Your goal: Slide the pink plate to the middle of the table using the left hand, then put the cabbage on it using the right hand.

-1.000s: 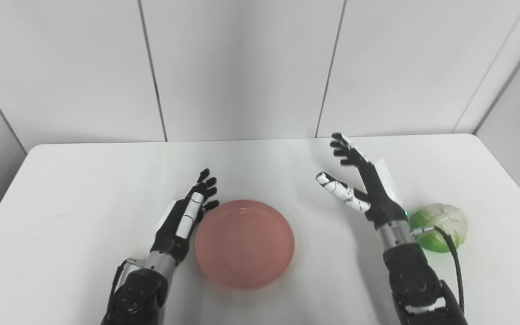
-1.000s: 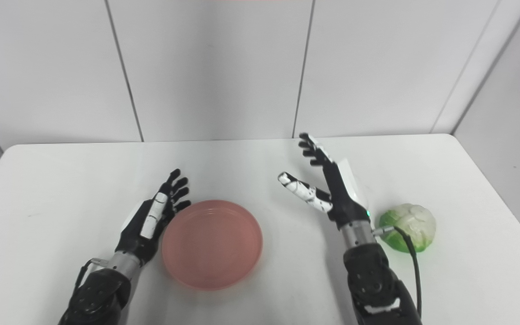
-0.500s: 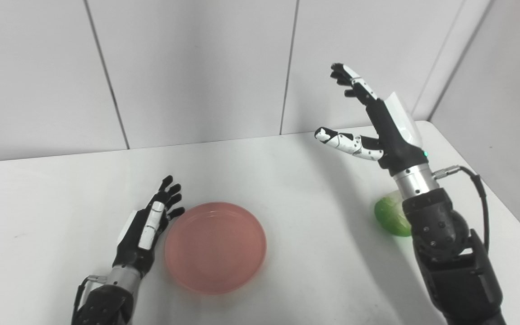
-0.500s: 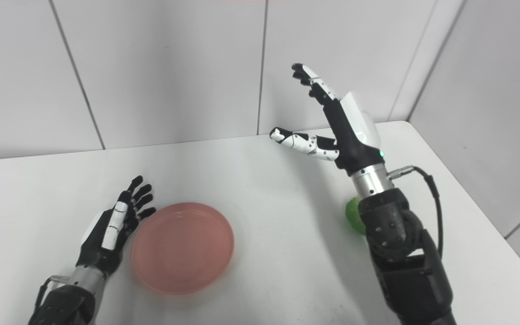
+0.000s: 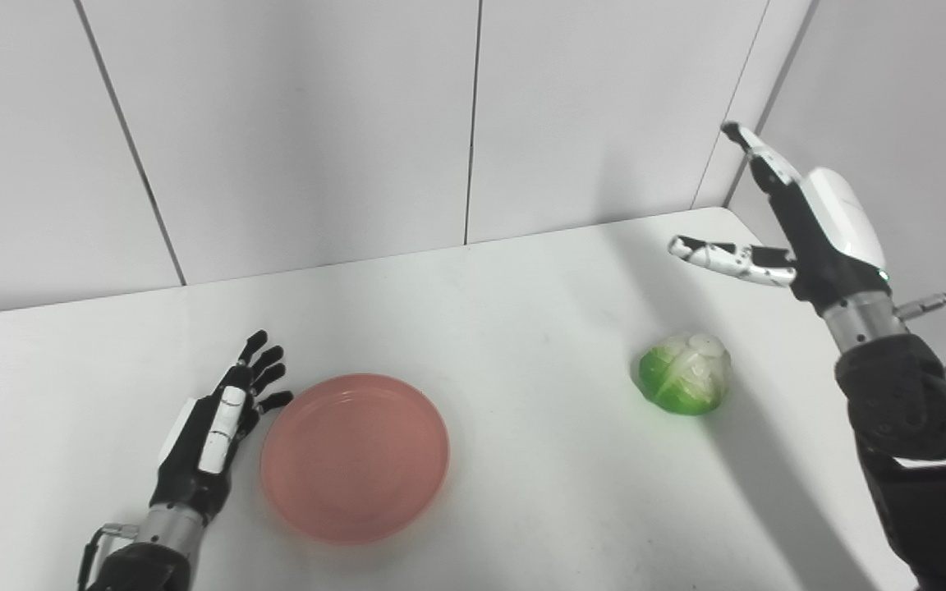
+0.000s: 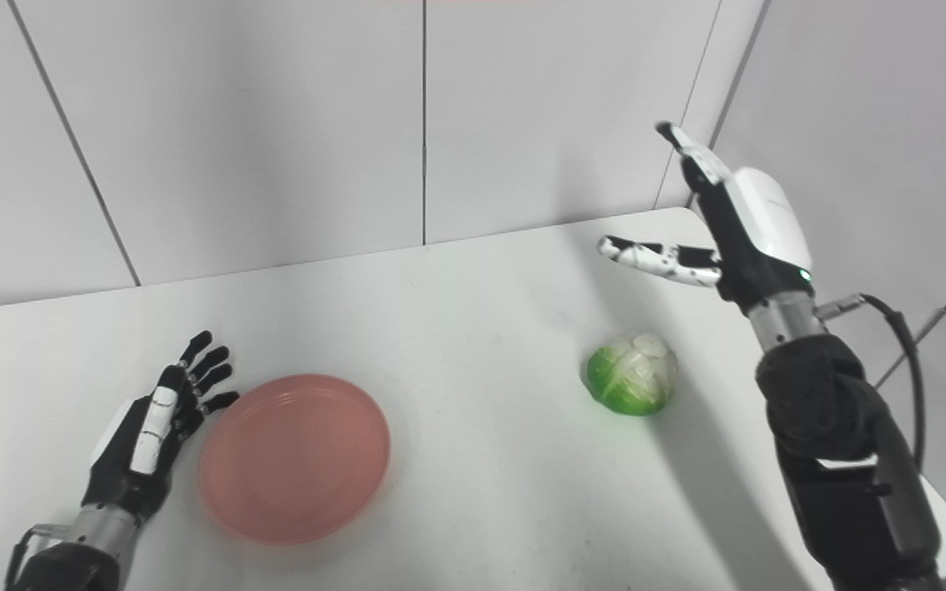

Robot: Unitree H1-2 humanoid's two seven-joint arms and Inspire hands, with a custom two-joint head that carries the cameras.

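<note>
Left eye view: the round, shallow pink plate (image 5: 355,457) is lying flat on the white table (image 5: 522,312), left of centre toward the near edge. The left hand (image 5: 212,427), black with white panels, is resting low at the table surface just beside the plate's left rim, fingers spread and straight, holding nothing; cannot tell if it is touching the rim. The round green-and-white cabbage (image 5: 684,374) is sitting on the table to the right, well apart from the plate. The right hand (image 5: 801,230), black with a white back shell, is hanging in the air above and to the right of the cabbage, fingers extended upward, thumb sticking out toward the left, gripping nothing.

Right eye view: same layout. The plate (image 6: 295,456) is sitting near the front left with the left hand (image 6: 149,432) splayed beside its left rim. The cabbage (image 6: 631,375) is lying alone right of centre. The right hand (image 6: 727,226) is raised clear above it, fingers apart, empty, near the table's far right corner.
</note>
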